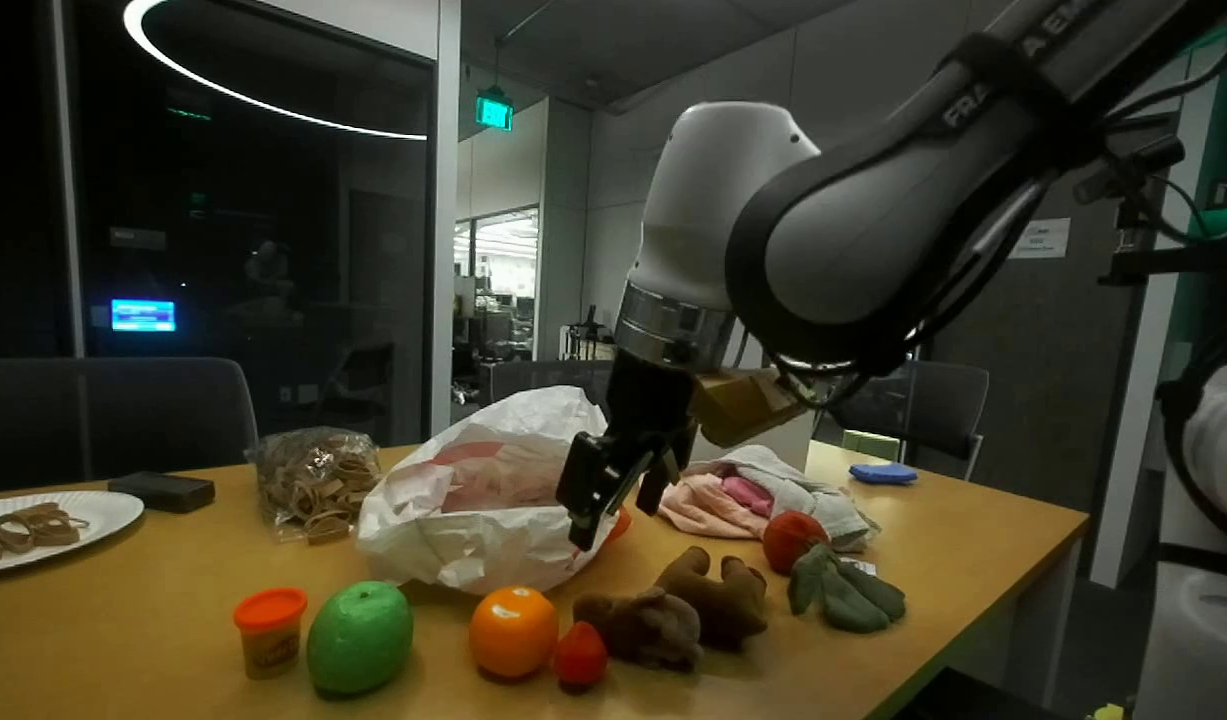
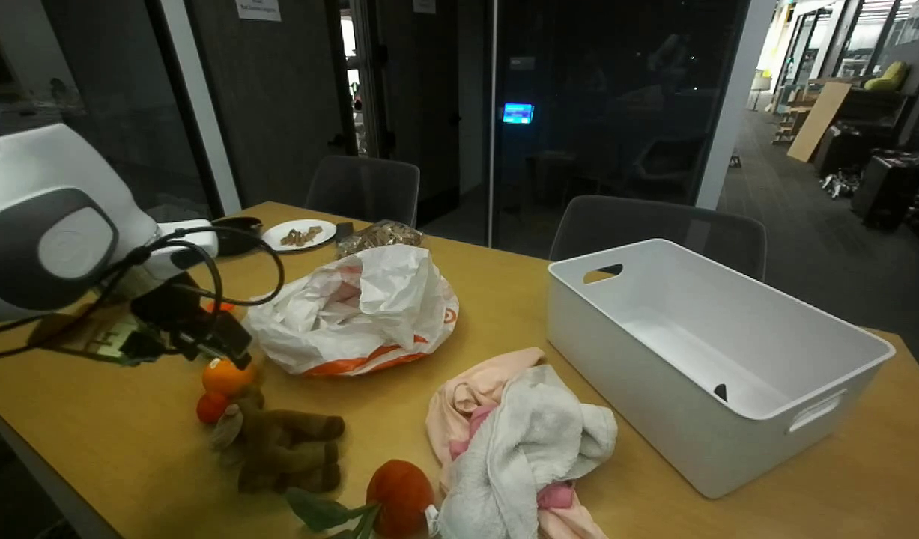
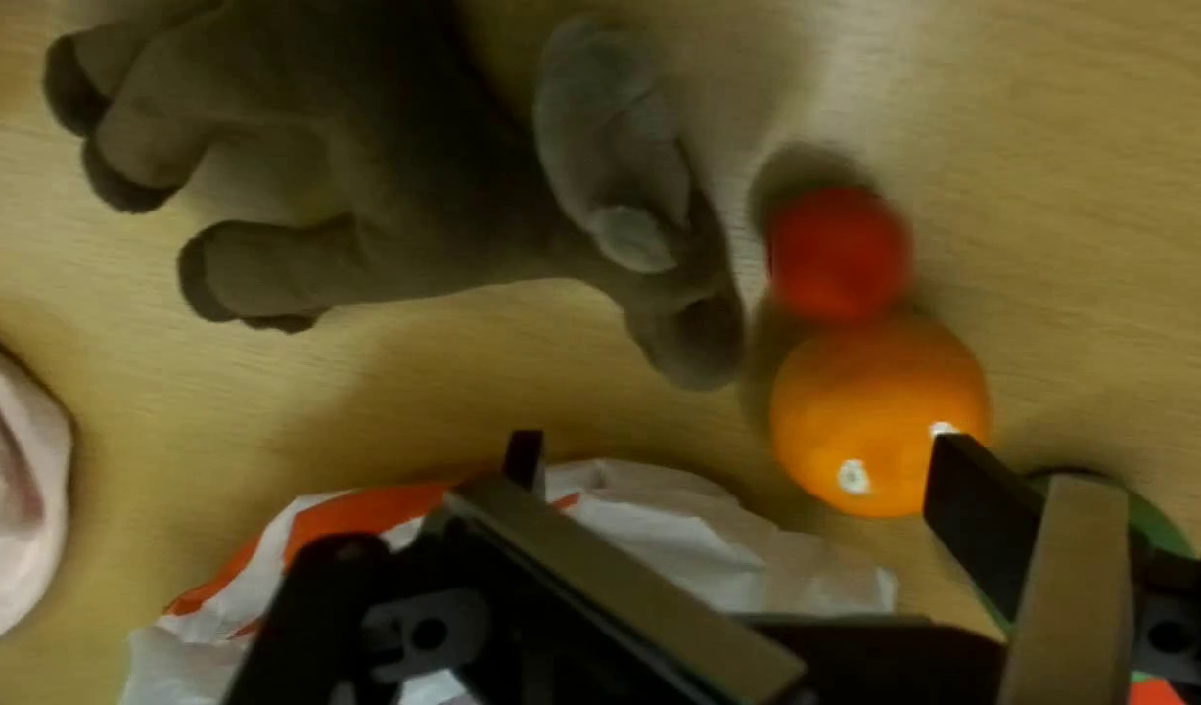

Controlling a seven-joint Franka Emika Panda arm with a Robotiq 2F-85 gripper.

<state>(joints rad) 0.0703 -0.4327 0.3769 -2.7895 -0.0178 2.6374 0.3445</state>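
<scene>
Above the wooden table [image 1: 958,530], the gripper [image 3: 757,494] is held slightly tilted, its jaws spread wide apart and nothing clamped between them. In the wrist view, crinkled film of a white plastic bag [image 2: 347,299] is seen beyond the gap; whether it is touched cannot be told. With that gap taken as the clock's centre, an orange [image 3: 874,416] is found at one o'clock, a small red ball [image 3: 840,257] between twelve and one, a brown plush animal [image 3: 414,196] between ten and eleven, and a peach cloth [image 3: 13,490] at nine.

The red ball appears to be rested against the orange, by which both are probably steadied. The animal is laid on its side, a pose likely settled by its soft body and splayed legs. The bag's slumped but gaping form is presumably kept by its creases alone.

By an exterior view alone is the inside of a white bin [image 2: 639,382] revealed; at three o'clock from the bag there, it is set upright, presumably on a flat base. A green fruit [image 1: 361,638] and an orange-lidded tub [image 1: 271,635], both at nine o'clock from the orange, are shown whole only in an exterior view; in the wrist view the fruit is largely covered by a jaw. The gripper's lift above the table is made plain in both exterior views, while the spread of its jaws is best read at the wrist.
</scene>
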